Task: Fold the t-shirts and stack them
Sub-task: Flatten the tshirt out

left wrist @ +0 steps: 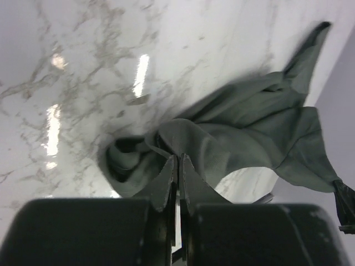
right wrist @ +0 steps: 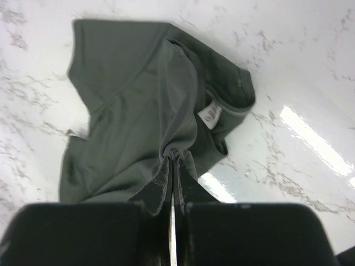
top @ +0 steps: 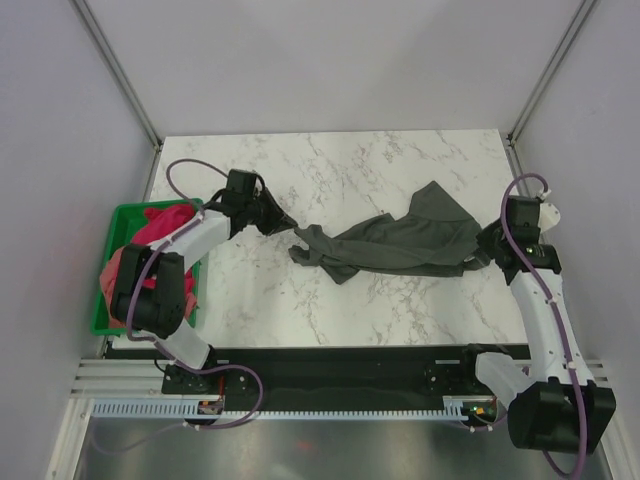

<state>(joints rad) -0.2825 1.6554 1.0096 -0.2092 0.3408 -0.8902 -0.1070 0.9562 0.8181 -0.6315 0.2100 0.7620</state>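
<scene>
Jointly held by 2 grippers: dark grey t-shirt point(top: 405, 245).
Pinched at its left end by left gripper point(top: 292, 226), at its right end by right gripper point(top: 482, 258).

Both arms are stretching forward and angling inward, the left gripper point(top: 287, 222) and right gripper point(top: 480, 256) each clamping one end of the grey t-shirt point(top: 400, 245) — jaws pressing nearly together

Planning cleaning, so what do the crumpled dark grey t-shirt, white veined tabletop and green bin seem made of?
Dark grey t-shirt: soft matte cloth, likely cotton knit; it drapes and creases. White veined tabletop: glossy marble-look surface, perhaps laminate; it mirrors lights. Green bin: apparently rigid plastic, straight rim.
</scene>
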